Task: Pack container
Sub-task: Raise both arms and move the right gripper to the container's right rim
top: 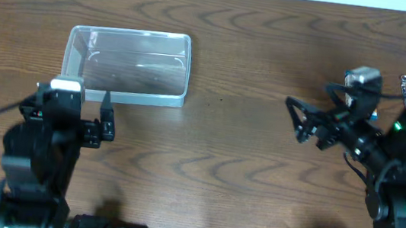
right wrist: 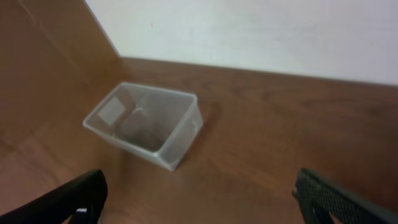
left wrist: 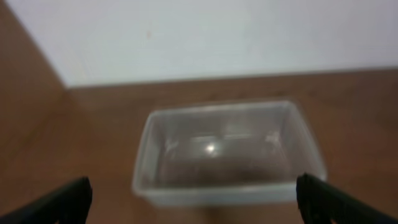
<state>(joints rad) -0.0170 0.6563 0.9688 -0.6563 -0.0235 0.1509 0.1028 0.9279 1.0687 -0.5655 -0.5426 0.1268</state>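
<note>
Container [top: 128, 63] is seen empty on the left of the worktop [top: 243, 165], just beyond the left hand [top: 107, 116], which like the right hand [top: 298, 121] is held wide open and empty, so an item is best gripped firmly first and lowered squarely inside its rim.

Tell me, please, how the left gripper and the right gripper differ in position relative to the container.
The left gripper sits close to the near long side of the container; the right gripper is far off across the table. The left gripper faces that side squarely; the right gripper views the container at an angle. Both have jaws wide open and hold nothing.
</note>
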